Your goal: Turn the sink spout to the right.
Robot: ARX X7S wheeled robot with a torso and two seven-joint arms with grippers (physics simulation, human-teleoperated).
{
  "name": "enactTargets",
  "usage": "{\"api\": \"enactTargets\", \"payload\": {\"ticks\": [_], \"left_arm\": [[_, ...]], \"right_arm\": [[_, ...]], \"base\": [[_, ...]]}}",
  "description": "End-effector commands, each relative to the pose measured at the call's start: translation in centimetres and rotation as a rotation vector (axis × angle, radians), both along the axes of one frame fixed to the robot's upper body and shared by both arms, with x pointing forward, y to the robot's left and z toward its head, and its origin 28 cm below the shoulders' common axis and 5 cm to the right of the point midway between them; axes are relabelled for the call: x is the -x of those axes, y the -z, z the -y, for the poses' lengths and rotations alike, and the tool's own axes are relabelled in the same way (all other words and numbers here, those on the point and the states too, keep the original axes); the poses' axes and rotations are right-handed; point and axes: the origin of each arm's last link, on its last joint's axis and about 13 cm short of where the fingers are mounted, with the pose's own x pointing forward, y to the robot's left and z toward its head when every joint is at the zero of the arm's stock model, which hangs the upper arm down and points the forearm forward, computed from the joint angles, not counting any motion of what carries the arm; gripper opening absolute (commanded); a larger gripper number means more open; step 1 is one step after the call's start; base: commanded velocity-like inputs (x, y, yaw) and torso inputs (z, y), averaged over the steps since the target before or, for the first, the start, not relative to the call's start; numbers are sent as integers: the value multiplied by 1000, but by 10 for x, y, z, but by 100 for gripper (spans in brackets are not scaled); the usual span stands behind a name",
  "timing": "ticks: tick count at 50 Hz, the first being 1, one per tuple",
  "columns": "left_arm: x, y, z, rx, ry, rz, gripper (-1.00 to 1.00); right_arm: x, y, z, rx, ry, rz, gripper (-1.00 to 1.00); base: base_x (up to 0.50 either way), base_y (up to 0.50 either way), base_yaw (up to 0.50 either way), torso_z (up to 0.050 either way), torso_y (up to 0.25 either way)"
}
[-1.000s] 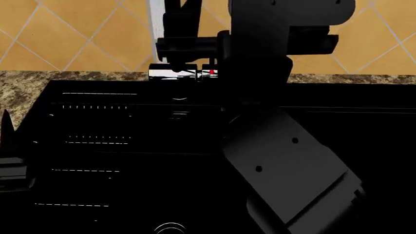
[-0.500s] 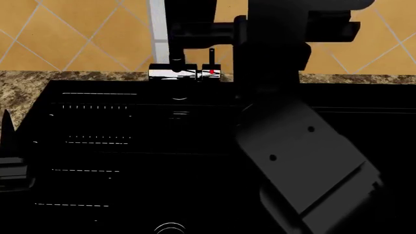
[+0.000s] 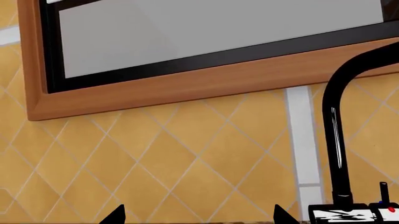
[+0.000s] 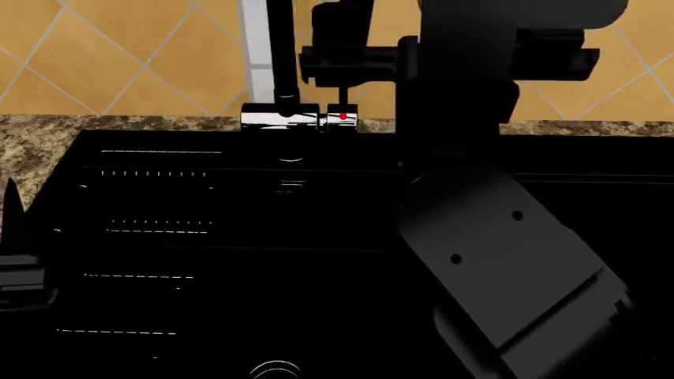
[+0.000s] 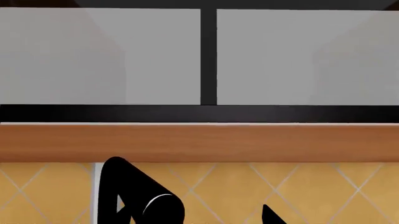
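Basin nearest: the sink [image 4: 158, 260] fills the lower head view, black, faint ridge lines, drain ring at the near edge, set in speckled granite counter [image 4: 43, 138]. Left gripper [image 4: 19, 260] sits low at the sink's left margin, well apart from the faucet; its wrist view shows two fingertip points with a wide gap between them, so it stands open and holds nothing. Right arm [image 4: 495, 260] reaches diagonally over the basin toward the back wall. Right gripper [image 4: 342, 31] is up by the faucet, just right of the sink spout [image 4: 281, 55]; whether its fingers are spread or closed cannot be told, too dark against itself. Spout rises as a thin black tube from the chrome base [image 4: 282, 118] at the back rim, and curves off to one side near the top in the left wrist view [image 3: 337, 140]. Short lever with red dot [image 4: 342, 110] stands just right of the tube, touching nothing visible. Judgement: contact with the tube looks absent or marginal. Best to push on the tube high up, above the lever, keeping the fingers clear of the lever so water control is not knocked, and sweep rightward steadily along the arc. Yellow tiled wall [image 4: 126, 55] and window frame [image 3: 187, 88] lie beyond.
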Motion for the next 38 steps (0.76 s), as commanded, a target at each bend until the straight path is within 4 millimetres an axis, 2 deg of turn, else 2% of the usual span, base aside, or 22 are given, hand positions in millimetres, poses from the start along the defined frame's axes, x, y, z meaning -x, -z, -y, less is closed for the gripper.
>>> {"api": "enactTargets", "payload": {"ticks": [1,13,15,38], "left_arm": [[-1,0,0,-1,0,-4,100],[0,0,0,-1,-2,-1,100],[0,0,0,0,-2,-1,100],[0,-1,0,-1,3,-4,100]], "right_arm": [[-2,3,4,7,14,-3,100],[-1,-4,8,15,35,12,100],[-1,-11,8,16,36,14,100],[-4,-9,21,30,80,-8,100]], "base": [[0,0,0,0,0],[0,0,0,0,0],[0,0,0,0,0],[0,0,0,0,0]]}}
